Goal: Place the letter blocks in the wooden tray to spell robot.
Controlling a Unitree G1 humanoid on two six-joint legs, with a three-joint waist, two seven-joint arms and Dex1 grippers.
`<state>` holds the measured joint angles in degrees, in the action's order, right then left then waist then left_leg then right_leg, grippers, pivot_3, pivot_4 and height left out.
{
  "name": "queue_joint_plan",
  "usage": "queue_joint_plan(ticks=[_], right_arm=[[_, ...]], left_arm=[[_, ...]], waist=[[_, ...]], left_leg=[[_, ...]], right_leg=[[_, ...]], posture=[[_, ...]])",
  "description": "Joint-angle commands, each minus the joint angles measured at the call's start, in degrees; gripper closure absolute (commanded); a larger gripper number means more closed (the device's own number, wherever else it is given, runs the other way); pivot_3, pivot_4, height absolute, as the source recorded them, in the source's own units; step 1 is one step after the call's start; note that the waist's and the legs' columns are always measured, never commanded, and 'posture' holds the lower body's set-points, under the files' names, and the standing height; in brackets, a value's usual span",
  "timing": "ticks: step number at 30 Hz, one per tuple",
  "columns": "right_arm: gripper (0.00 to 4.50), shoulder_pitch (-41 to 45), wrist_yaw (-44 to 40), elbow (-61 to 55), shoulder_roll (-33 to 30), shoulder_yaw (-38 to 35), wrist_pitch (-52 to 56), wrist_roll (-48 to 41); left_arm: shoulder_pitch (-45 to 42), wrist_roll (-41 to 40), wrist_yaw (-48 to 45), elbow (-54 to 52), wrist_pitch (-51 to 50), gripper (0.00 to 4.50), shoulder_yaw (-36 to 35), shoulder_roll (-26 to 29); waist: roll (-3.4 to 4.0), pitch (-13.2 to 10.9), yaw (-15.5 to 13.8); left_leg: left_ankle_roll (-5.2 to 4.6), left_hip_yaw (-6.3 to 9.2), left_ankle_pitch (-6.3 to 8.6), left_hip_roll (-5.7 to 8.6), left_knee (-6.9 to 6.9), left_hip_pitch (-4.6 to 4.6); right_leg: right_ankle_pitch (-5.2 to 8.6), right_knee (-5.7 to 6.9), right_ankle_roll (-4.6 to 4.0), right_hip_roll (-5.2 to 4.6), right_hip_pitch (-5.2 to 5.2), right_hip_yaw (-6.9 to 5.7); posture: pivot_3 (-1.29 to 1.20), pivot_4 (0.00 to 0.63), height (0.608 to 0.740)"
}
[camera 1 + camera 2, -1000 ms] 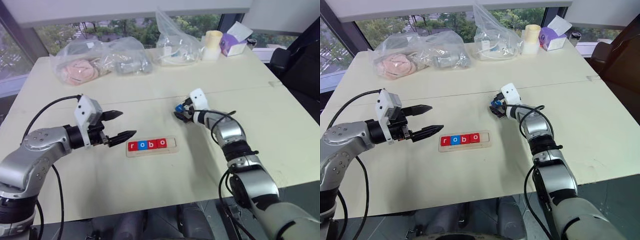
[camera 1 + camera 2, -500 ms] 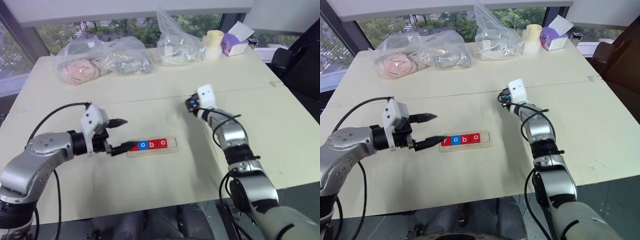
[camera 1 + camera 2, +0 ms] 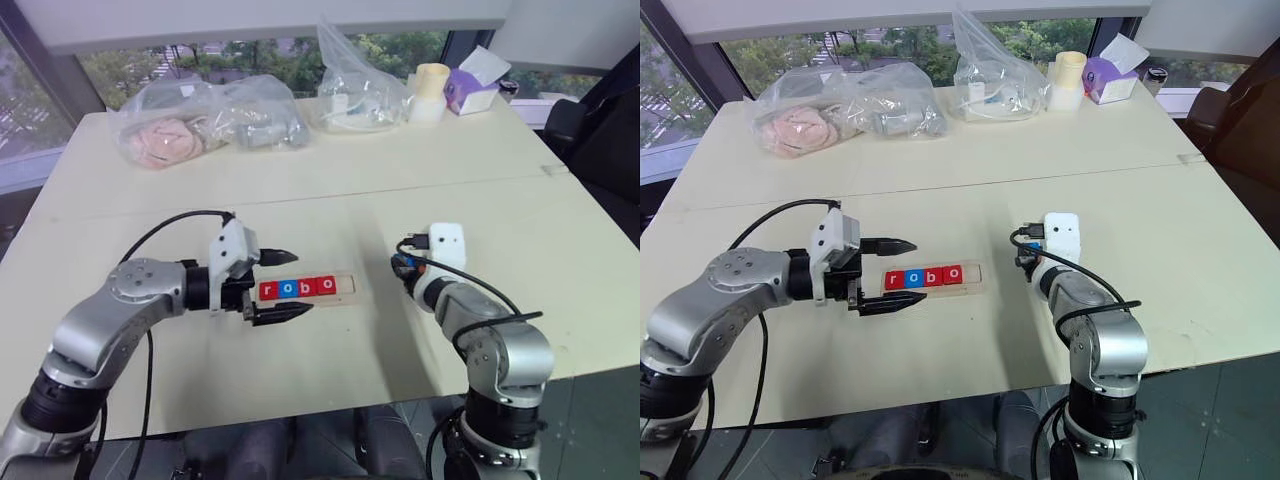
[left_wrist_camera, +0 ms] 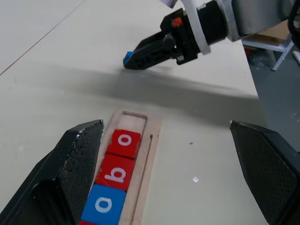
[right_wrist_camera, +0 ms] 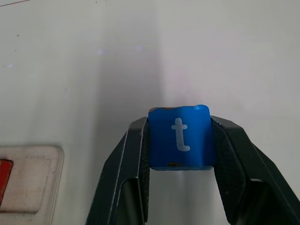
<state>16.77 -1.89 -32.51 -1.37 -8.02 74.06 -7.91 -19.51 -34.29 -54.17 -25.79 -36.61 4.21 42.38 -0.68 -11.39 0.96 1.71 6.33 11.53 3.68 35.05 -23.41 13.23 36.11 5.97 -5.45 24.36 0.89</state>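
One blue t block [image 5: 180,136] | clamped in right gripper [image 5: 180,140] | left gripper [image 3: 282,285] apart

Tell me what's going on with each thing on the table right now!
Long pale-wood tray: four tiles in, end slot empty.
Red and blue letter tiles: spell "robo".
Blue "t" tile: gripped, above the table.
Right gripper: shut on it.
Left gripper: open, straddling the tray's end.
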Motion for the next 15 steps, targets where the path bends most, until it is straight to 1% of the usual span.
queue_joint_plan(ticks=[1,2,4,6,7,9,11,12,14,15], right_arm=[[2.78,-1.3,1.1,-0.9,0.9,0.7,-1.3,0.2],[2.22,-1.8,1.1,-0.8,1.2,0.6,-1.1,0.1],[1.37,-2.4,0.9,-0.7,0.9,1.2,-1.0,-0.1],[0.24,-2.2,0.1,-1.5,-0.6,2.3,-2.2,-0.2],[0.06,-1.6,-0.6,-1.9,-1.6,2.3,-3.6,-0.4],[0.06,0.6,-6.4,-1.9,-8.2,3.8,-16.7,0.3],[0.06,3.0,-14.7,0.4,-14.5,1.7,-25.7,-2.5],[0.06,3.6,-18.1,2.2,-17.3,0.7,-29.1,-3.6],[0.06,3.3,-28.7,7.0,-24.2,-0.9,-34.4,-7.2],[0.06,3.0,-32.1,8.7,-26.5,-1.1,-36.5,-8.2]], left_arm=[[-1.4,1.1,-1.4,0.8,1.7,0.0,1.1,-0.4],[-1.6,1.3,-1.5,1.1,1.8,0.0,1.2,-0.5],[-1.7,1.5,-1.9,1.6,1.9,0.0,1.2,-0.5],[-1.5,1.7,-2.3,1.9,2.2,0.0,1.0,-0.2],[-1.4,1.9,-2.6,2.1,2.4,0.0,0.8,0.0],[-1.0,2.4,-2.8,2.5,2.6,0.0,0.6,0.5],[0.3,3.1,-3.2,2.4,3.1,0.0,0.6,1.2],[1.1,3.2,-3.5,2.1,3.2,0.0,0.5,1.6],[2.9,2.4,-3.7,0.6,2.7,0.0,-0.2,2.3],[3.4,2.1,-3.7,0.1,2.5,0.0,-0.4,2.5]], waist=[[0.0,0.0,0.0],[0.0,0.0,0.0],[0.0,0.0,0.1],[-0.01,0.0,0.1],[0.0,0.0,0.1],[0.02,0.0,-0.1],[0.02,0.0,0.1],[0.01,0.0,0.2],[-0.04,0.0,0.1],[-0.04,0.0,0.1]], left_leg=[[0.0,-0.01,0.0,0.0,-0.03,-0.01],[0.0,-0.02,0.0,0.0,-0.04,-0.01],[0.0,-0.02,0.0,0.0,-0.04,-0.02],[0.0,-0.02,0.0,-0.03,-0.03,-0.02],[0.0,-0.01,0.0,-0.04,-0.02,-0.01],[0.0,-0.03,0.0,-0.03,0.04,-0.02],[0.0,-0.09,0.0,-0.01,0.07,-0.03],[0.0,-0.12,0.0,-0.02,0.06,-0.03],[-0.01,-0.13,0.01,-0.04,-0.03,-0.01],[-0.04,-0.14,0.03,-0.08,-0.04,-0.02]], right_leg=[[0.0,-0.02,0.0,0.0,0.02,0.0],[0.0,-0.03,0.01,0.0,0.02,0.0],[0.0,-0.04,0.02,0.0,0.02,0.0],[0.0,-0.04,0.01,0.01,0.02,0.0],[0.0,-0.03,0.01,0.02,0.01,-0.01],[0.0,-0.04,0.02,0.01,-0.01,-0.02],[0.02,-0.09,0.06,-0.02,-0.04,-0.01],[0.12,-0.11,0.24,-0.03,-0.05,0.0],[0.13,-0.15,0.25,-0.02,-0.06,-0.01],[0.13,-0.17,0.24,0.03,-0.08,-0.07]], posture=[[0.0,0.15,0.74],[0.0,0.15,0.74],[0.0,0.15,0.74],[0.0,0.15,0.74],[0.0,0.15,0.74],[0.0,0.15,0.74],[0.0,0.15,0.74],[0.0,0.15,0.74],[0.0,0.15,0.74],[0.0,0.15,0.74]])
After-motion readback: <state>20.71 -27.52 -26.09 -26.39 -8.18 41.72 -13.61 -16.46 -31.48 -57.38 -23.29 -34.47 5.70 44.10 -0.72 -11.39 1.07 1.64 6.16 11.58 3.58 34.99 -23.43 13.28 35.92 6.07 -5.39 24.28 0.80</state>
